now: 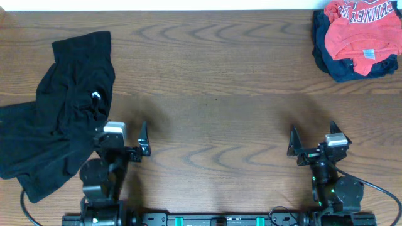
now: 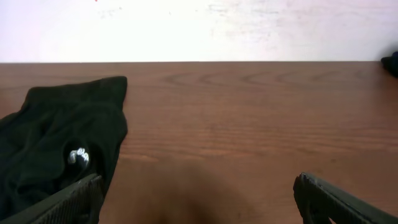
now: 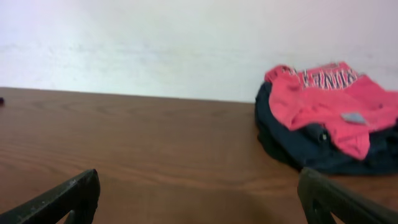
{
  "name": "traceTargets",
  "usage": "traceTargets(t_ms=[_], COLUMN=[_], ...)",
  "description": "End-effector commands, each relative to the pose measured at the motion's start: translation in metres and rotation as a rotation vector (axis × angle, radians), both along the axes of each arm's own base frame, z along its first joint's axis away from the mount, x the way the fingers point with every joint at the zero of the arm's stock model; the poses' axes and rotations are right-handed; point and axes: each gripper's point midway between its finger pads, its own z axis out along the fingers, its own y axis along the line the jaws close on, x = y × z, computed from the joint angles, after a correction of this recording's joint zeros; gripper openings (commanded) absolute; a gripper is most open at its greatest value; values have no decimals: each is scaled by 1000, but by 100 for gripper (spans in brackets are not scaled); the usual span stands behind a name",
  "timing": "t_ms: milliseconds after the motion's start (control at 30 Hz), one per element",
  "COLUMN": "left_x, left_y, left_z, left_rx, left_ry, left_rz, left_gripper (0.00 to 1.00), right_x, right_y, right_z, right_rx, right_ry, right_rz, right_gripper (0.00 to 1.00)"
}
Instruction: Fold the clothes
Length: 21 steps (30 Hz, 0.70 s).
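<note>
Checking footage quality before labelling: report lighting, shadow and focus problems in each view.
Overhead: even light, sharp wood grain, but the black garment is so dark its folds barely show. Left wrist: soft focus, a dim shadow on the table near the camera. Right wrist: blurry, lettering on the red shirt smeared, wall bright.

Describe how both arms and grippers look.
The left arm and right arm are black with rounded joints. The left gripper and right gripper each have two dark fingers and a silver camera block. A black cable leaves the right arm.
</note>
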Motion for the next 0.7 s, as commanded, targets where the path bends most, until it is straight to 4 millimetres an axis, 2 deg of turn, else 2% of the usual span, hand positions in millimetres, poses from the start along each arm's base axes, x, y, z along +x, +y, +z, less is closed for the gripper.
traceTargets(t_ms=[0,167,300,500,667], left_x=[7,17,26,41,67], left_y=[-1,0,0,1,2], left_z=[19,33,51,76,91], left_rx=[-47,-72,-79,-83,-81], left_ry=[44,197,306,456,512], left_rz=[7,16,21,25,21], left_gripper=[98,98,98,98,98], right_x=[-2,10,30,70,110], right_y=[5,15,33,58,72], right_z=[30,60,79,104,117], right_rx=[-26,-24,-14,20,13], right_ry=[-34,9,80,202,248], right_rz=[28,90,196,356,452], right_gripper=[99,99,99,99,99])
